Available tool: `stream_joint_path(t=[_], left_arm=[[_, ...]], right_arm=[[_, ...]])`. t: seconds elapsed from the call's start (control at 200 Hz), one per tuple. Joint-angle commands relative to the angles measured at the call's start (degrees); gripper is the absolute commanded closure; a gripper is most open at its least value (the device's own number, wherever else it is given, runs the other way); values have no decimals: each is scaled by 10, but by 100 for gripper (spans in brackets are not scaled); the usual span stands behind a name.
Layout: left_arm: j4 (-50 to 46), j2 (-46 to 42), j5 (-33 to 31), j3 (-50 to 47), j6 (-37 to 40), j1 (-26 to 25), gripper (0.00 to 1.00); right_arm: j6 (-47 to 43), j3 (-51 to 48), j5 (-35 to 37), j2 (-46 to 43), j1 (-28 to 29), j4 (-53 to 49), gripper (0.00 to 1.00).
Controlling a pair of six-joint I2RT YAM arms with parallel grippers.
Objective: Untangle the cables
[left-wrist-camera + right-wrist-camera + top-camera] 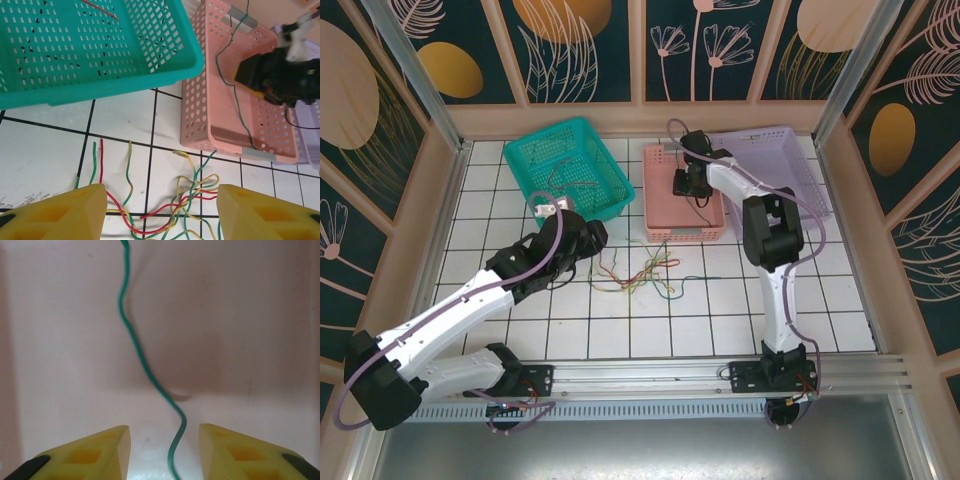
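A tangle of yellow, green and red cables [638, 274] lies on the white tiles in front of the baskets. In the left wrist view the tangle [195, 195] sits between and just beyond my left gripper's [162, 215] yellow fingers, which stand wide open with nothing held. My left gripper [592, 238] hovers just left of the tangle. My right gripper [688, 185] is down inside the pink basket [660, 228]. Its jaws stand open, and a single green cable [150, 375] runs loose between the fingertips over the basket floor. A red cable [100, 9] lies in the green basket.
The green basket [525, 160] stands at the back left with thin wires inside. A lilac basket [790, 140] stands at the back right beside the pink one. The pink basket's near wall [195, 115] is close behind the tangle. Wooden walls ring the tiled table.
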Motion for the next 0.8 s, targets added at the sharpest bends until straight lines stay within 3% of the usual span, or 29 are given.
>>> stream_joint_path(t=[0.0,0.145,0.345,0.545,0.796], left_arm=[[11,-10,-8,17,2,1,40],[18,-8,-8,16,4,1,40],[29,3,-1,23,13,1,40],[39,8,3,24,20,1,40],[47,10,4,20,24,1,40]], right_arm=[[-23,58,29,28,4,-64,60],[-20,53,15,36,7,-55,71],[-12,31,15,16,10,-43,100],[-22,-56,10,-91,17,26,100],[-54,-144,-58,-177,23,55,100]])
